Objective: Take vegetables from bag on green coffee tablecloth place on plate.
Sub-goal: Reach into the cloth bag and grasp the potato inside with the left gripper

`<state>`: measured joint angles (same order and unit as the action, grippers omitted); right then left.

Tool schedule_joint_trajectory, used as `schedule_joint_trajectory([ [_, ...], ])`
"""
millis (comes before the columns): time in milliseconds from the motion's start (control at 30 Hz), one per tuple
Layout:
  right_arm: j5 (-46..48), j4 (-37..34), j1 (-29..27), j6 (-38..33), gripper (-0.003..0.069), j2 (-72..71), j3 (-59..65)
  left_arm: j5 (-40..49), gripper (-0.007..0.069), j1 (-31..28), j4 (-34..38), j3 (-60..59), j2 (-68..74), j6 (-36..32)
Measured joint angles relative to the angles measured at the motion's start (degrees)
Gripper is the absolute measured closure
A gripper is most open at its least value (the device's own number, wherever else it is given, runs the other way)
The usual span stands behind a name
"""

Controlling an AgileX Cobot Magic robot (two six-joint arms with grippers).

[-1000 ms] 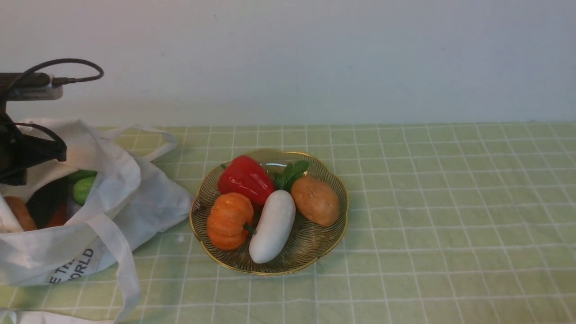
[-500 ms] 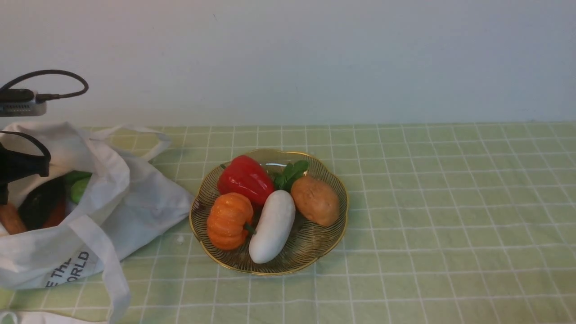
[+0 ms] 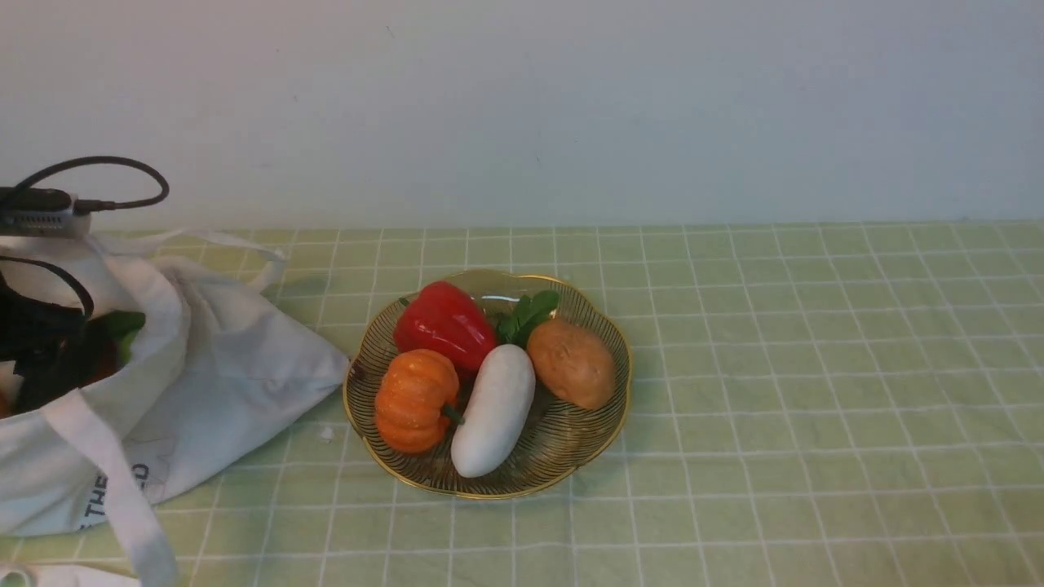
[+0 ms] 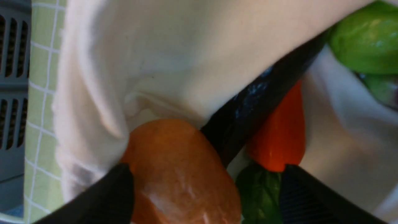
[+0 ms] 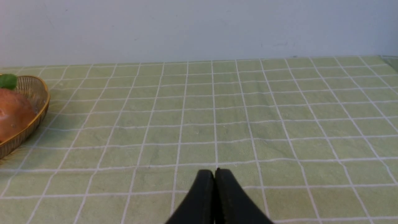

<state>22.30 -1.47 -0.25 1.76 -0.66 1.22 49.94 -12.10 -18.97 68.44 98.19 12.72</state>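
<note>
The white bag (image 3: pixel 220 383) slumps at the left of the green coffee tablecloth (image 3: pixel 816 367). My left gripper (image 3: pixel 45 350) is down in the bag's mouth. In the left wrist view it (image 4: pixel 205 168) stands open, its fingers either side of a brown potato (image 4: pixel 180 177) and a green leafy stalk (image 4: pixel 258 193). A dark aubergine (image 4: pixel 258 105), an orange-red vegetable (image 4: pixel 279 133) and a green cucumber (image 4: pixel 367 40) lie beyond. The plate (image 3: pixel 571 456) holds a red pepper (image 3: pixel 444 326), pumpkin (image 3: pixel 414 399), white radish (image 3: pixel 493 412) and potato (image 3: pixel 571 363). My right gripper (image 5: pixel 214 170) is shut and empty above bare cloth.
A bag strap (image 3: pixel 114 489) trails toward the front edge, another (image 3: pixel 236 244) lies behind the bag. A grey vented unit (image 4: pixel 14 93) stands beside the bag. The wall runs along the back. In the right wrist view the plate rim (image 5: pixel 40 102) is at the side.
My left gripper has dropped lower into the bag and its jaws have opened. The bag's mouth and printed side have sagged and shifted left. The plate is unchanged.
</note>
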Motion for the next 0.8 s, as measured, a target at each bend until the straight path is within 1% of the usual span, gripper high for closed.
schedule_joint_trajectory([
  [33, 0.00, 0.00, 0.00, 0.00, 0.0673, 0.00, 0.00, 0.56, -0.0008, 0.00, -1.59, 0.00, 0.61, 0.77],
  [200, 0.00, 0.00, 0.00, 0.00, 0.0673, 0.00, 0.00, 1.22, -0.0008, 0.00, -4.69, 0.00, 1.45, 3.89],
  [300, 0.00, 0.00, 0.00, 0.00, 0.0673, 0.00, 0.00, 3.17, 0.0053, 0.00, -5.62, 0.13, 2.80, 5.11],
  [367, 0.00, 0.00, 0.00, 0.00, 0.0673, 0.00, 0.00, 4.37, 0.0110, 0.00, -5.83, 0.13, 3.62, 5.25],
  [433, 0.00, 0.00, 0.00, 0.00, 0.0673, 0.00, 0.00, 5.48, 0.0192, 0.00, -5.91, 0.13, 4.48, 5.25],
  [467, 0.00, 0.00, 0.00, 0.00, 0.0673, 0.00, 0.00, 5.88, 0.0275, 0.00, -5.91, 0.13, 4.80, 5.31],
  [500, 0.00, 0.00, 0.00, 0.00, 0.0673, 0.00, 0.00, 5.88, 0.0275, 0.00, -5.91, 0.13, 4.80, 5.31],
  [533, 0.00, 0.00, 0.00, 0.00, 0.0673, 0.00, 0.00, 6.14, 0.0374, 0.00, -5.91, 0.19, 4.87, 5.38],
  [567, 0.00, 0.00, 0.00, 0.00, 0.0673, 0.00, 0.00, 6.34, 0.0447, 0.00, -5.95, 0.28, 4.87, 5.38],
  [600, 0.00, 0.00, 0.00, 0.00, 0.0673, 0.00, 0.00, 6.63, 0.0514, 0.06, -5.95, 0.56, 4.62, 5.38],
  [633, 0.00, 0.00, 0.00, 0.00, 0.0673, 0.00, 0.00, 6.76, 0.0562, 0.25, -5.95, 0.89, 4.45, 5.38],
  [667, 0.00, 0.00, 0.00, 0.00, 0.0673, 0.00, 0.00, 6.76, 0.0591, 0.49, -5.80, 1.21, 4.02, 5.38],
  [800, 0.00, 0.00, 0.00, 0.00, 0.0673, 0.00, 0.00, 6.68, 0.0629, 2.83, -3.99, 2.71, 1.07, 4.63],
])
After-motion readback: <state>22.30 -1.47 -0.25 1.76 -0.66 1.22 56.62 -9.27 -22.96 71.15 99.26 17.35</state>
